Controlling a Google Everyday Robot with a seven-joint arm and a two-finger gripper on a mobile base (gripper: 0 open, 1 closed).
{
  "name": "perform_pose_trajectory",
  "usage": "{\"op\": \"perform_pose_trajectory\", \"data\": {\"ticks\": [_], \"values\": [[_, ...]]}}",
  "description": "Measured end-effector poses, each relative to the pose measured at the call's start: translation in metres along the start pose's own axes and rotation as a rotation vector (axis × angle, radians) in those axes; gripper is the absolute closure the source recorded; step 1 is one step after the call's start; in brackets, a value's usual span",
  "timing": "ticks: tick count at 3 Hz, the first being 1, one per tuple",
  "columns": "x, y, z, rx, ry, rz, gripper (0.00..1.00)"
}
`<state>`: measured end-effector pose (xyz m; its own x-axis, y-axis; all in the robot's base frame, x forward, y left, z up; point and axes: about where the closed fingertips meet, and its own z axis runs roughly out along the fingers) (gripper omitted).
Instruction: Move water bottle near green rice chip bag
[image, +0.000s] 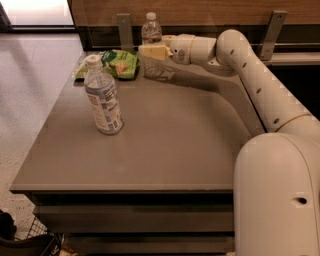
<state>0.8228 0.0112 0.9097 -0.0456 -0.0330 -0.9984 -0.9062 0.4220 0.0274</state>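
The water bottle (151, 31), small and clear with a white cap, stands upright at the table's far edge. The green rice chip bag (120, 63) lies flat just left of it, a small gap between them. My gripper (151, 52) reaches in from the right at the end of the white arm and sits at the bottle's middle, covering part of its body. The bottle's base rests on or just above the table top below the gripper.
A taller bottle with a pale blue-white label (103, 100) stands upright on the grey table (175, 145), left of centre. My arm (250, 70) spans the table's right side. A wooden wall with metal brackets (125, 29) runs behind.
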Motion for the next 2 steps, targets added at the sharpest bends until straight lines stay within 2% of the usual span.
{"op": "perform_pose_trajectory", "data": {"ticks": [1,2], "values": [[0.0003,0.0013,0.0024,-0.004,0.000,0.001,0.00],[0.0003,0.0013,0.0025,-0.004,0.000,0.001,0.00]]}}
